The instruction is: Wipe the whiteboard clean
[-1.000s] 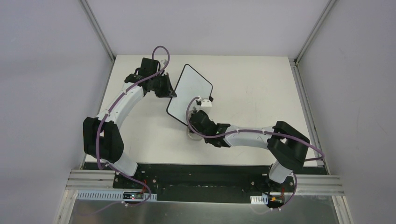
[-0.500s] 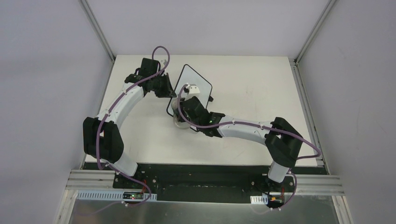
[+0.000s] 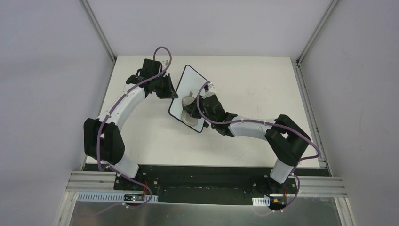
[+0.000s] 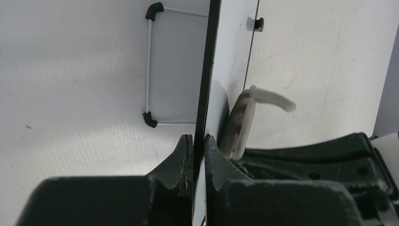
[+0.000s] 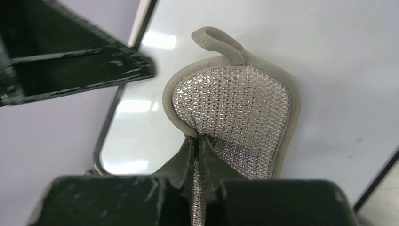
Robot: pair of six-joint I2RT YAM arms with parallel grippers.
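The whiteboard [image 3: 186,84] is white with a thin black frame and stands tilted up off the table at centre left. My left gripper [image 3: 170,88] is shut on its left edge; in the left wrist view the gripper [image 4: 198,141] pinches the black frame [image 4: 205,94] edge-on. My right gripper [image 3: 192,109] is shut on the grey sparkly pad [image 3: 188,112] and presses it flat on the board's lower face. In the right wrist view the gripper [image 5: 198,141] holds the pad [image 5: 235,108] against the whiteboard's face [image 5: 339,70]. I see no writing on the board.
The white table [image 3: 254,84] lies between grey walls, with metal rails at the near edge [image 3: 207,181]. The board's wire stand with black feet [image 4: 150,66] shows behind it in the left wrist view.
My right arm has slid the pad up along the board's lower face toward its middle. The left gripper has kept holding the board.
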